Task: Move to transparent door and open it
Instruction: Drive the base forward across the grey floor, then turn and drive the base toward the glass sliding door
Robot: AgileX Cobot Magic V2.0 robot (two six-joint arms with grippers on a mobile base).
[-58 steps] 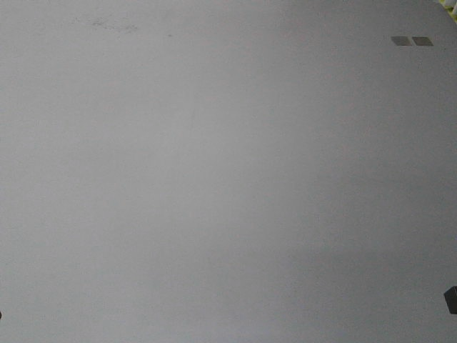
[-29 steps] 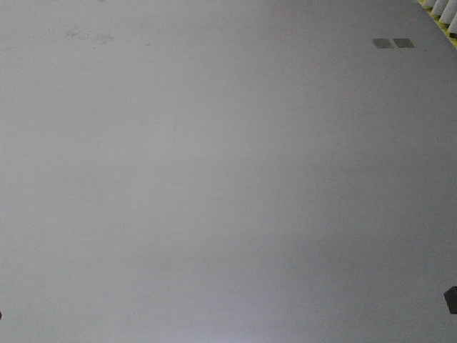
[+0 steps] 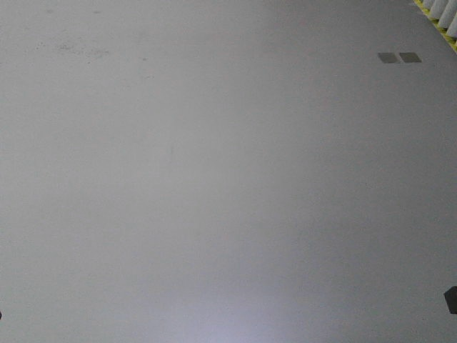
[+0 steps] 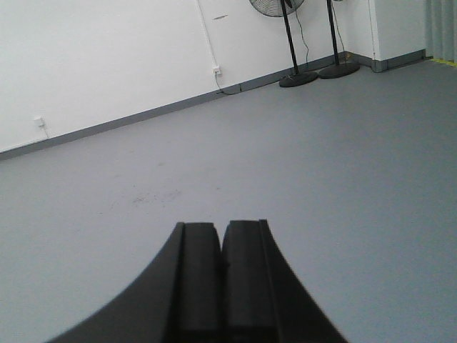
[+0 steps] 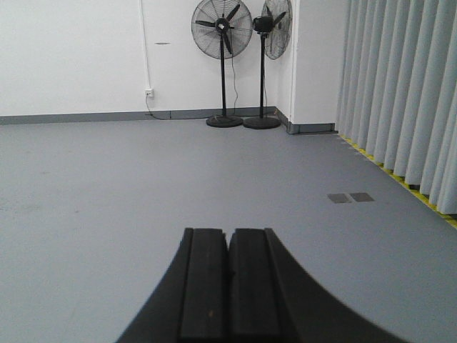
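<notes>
Front camera faces steeply down onto the floor [image 3: 214, 179]. Both wrist cameras look forward, low over it. Front and right-wrist views share two dark patches [image 3: 400, 57].

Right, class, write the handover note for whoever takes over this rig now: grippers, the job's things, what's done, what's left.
Left gripper: shut, empty.
Right gripper: shut, empty.
Transparent door: in no view. The right wrist view shows grey floor, two black pedestal fans by the white wall, and a pale pleated curtain on the right.
Done: nothing on the door shows.
Left: find it, drive up, open it.
</notes>
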